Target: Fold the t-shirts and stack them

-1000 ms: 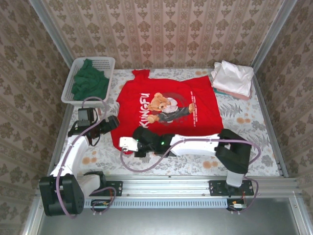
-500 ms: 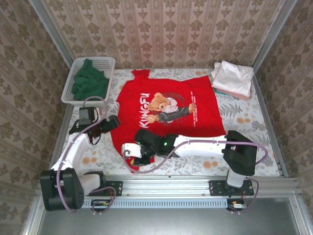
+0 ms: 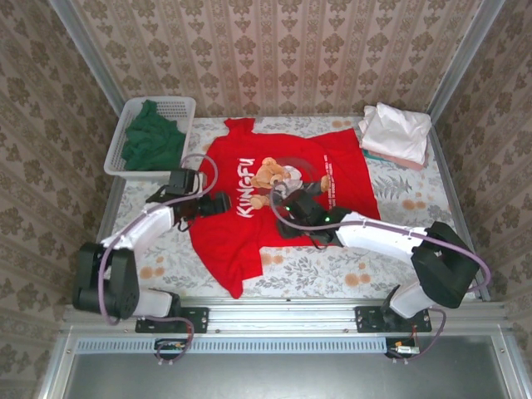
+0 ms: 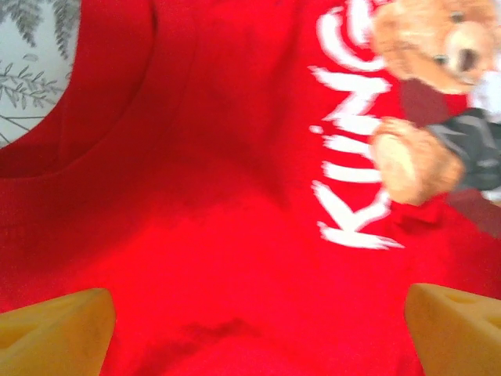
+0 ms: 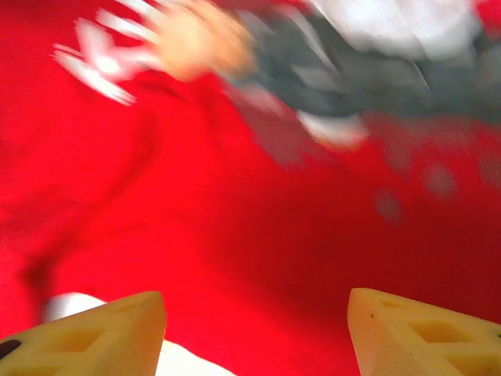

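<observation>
My left gripper [image 4: 258,333] gapes wide and my right gripper [image 5: 257,333] is part open, yellow wedge fingertips [image 4: 55,325] over the rumpled, soft bright red t-shirt [image 3: 234,248], empty I think.

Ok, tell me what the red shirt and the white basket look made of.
Red shirt: soft matte knit cloth, probably cotton; it lies limp and creases into folds. Basket: white moulded plastic by the look, with stiff, perforated mesh walls and a smooth rim.

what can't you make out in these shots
Right wrist view: the print on the red shirt is blurred.
Top view: stack, lower shirts hidden under the white top one.
Top view: green shirt, bunched, partly behind the basket wall.
Left wrist view: left gripper fingers cut off by the lower edge.
</observation>
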`<control>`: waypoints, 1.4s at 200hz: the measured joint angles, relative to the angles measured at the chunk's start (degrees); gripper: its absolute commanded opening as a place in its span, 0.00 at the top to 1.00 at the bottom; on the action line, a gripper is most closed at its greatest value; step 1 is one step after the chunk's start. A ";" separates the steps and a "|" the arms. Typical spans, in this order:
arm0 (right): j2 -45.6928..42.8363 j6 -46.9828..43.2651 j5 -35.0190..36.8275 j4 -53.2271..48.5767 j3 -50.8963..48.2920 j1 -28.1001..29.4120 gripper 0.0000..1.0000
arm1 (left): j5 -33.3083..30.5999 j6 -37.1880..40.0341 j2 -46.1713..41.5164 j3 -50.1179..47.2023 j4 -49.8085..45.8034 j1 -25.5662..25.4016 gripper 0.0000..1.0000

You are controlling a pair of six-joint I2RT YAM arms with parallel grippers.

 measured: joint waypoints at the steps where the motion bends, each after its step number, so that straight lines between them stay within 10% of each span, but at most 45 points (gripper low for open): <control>1: -0.15 0.87 0.28 -0.13 -0.66 -0.20 0.35 | -0.04 -0.07 0.39 0.07 0.04 0.02 0.12; 80: -14.88 19.10 0.70 -3.58 -15.96 -10.03 0.35 | 0.31 -1.09 3.93 -6.45 7.63 10.19 0.11; 165: 8.61 8.20 -2.16 3.63 5.60 19.12 0.38 | 2.03 -1.07 3.08 -6.34 7.19 11.80 0.07; 280: 24.76 1.77 7.39 -9.27 19.76 23.56 0.39 | 1.77 -0.94 -3.02 -5.51 1.57 15.50 0.00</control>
